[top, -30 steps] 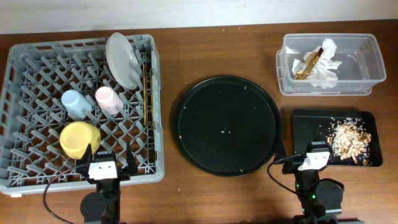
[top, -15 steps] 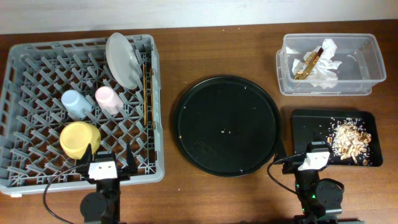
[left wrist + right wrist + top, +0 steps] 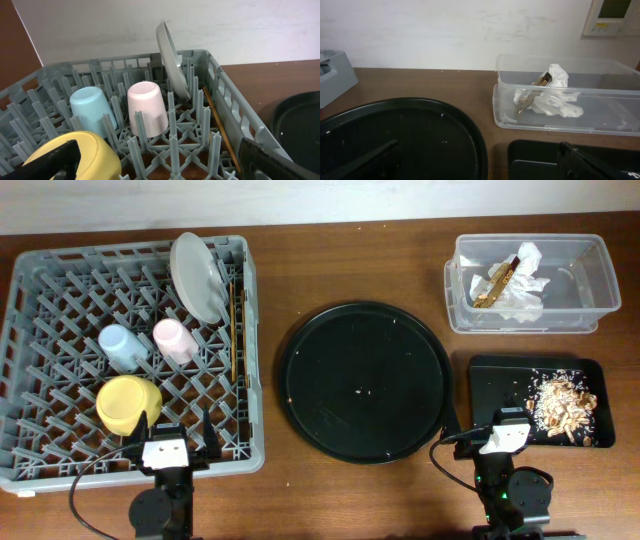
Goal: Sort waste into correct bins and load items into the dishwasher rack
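**Grey rack filled, waste in its bins, both pincers wide open**

Grey plastic is seen on the left of the wooden tabletop (image 3: 350, 255), where the dishwasher rack (image 3: 130, 255) is placed. Four dishes are held between its pegs. The pale grey plate (image 3: 197, 277) is stood on edge at the far side, a little tilted. The light-blue cup (image 3: 121, 346) and the pink cup (image 3: 172, 340) are set side by side near the middle, and they appear to be mouth down. The yellow bowl (image 3: 127, 402) is kept at the near side. The wooden chopsticks (image 3: 235, 330) are laid along the right wall of the rack, just beside the plate.

The large round black tray (image 3: 365, 380) is found in the middle of the tabletop, with only some small crumbs on it. At the far right, the crumpled white napkin (image 3: 522, 290) and the tan-gold wrapper (image 3: 495, 283) are contained in the clear plastic tub (image 3: 598, 275), touching each other. Nearer, the beige food scraps (image 3: 562, 402) are gathered in the right part of the shallow black rectangular tray (image 3: 500, 380).

The left pincer (image 3: 157, 147) is held over the near edge of the rack with its fingers spread wide, and nothing is gripped. The right pincer (image 3: 479, 145) is also spread wide and empty, held well above the tabletop, over the left part of the rectangular tray.
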`<state>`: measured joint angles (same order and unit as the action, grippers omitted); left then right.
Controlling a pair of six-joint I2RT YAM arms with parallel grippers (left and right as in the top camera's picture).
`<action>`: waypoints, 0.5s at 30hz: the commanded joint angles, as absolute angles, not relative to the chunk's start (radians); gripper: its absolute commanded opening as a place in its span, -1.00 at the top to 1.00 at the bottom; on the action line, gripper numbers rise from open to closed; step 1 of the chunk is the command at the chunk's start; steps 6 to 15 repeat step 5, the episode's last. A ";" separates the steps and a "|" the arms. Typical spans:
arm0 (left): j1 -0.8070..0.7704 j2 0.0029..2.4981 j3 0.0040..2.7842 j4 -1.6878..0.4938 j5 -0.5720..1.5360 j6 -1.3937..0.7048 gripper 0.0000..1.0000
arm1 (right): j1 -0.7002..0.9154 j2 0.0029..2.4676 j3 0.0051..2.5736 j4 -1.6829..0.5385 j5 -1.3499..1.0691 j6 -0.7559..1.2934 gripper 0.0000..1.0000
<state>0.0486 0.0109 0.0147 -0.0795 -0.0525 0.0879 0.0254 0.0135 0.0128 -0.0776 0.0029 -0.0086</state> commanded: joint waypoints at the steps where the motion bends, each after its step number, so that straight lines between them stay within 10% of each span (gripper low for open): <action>1: 0.054 0.005 0.009 -0.080 -0.041 0.083 -0.99 | 0.019 0.003 0.006 -0.082 0.009 -0.015 -0.97; 15: 0.054 0.005 0.009 -0.080 -0.041 0.083 -0.99 | 0.019 0.003 0.006 -0.082 0.009 -0.015 -0.97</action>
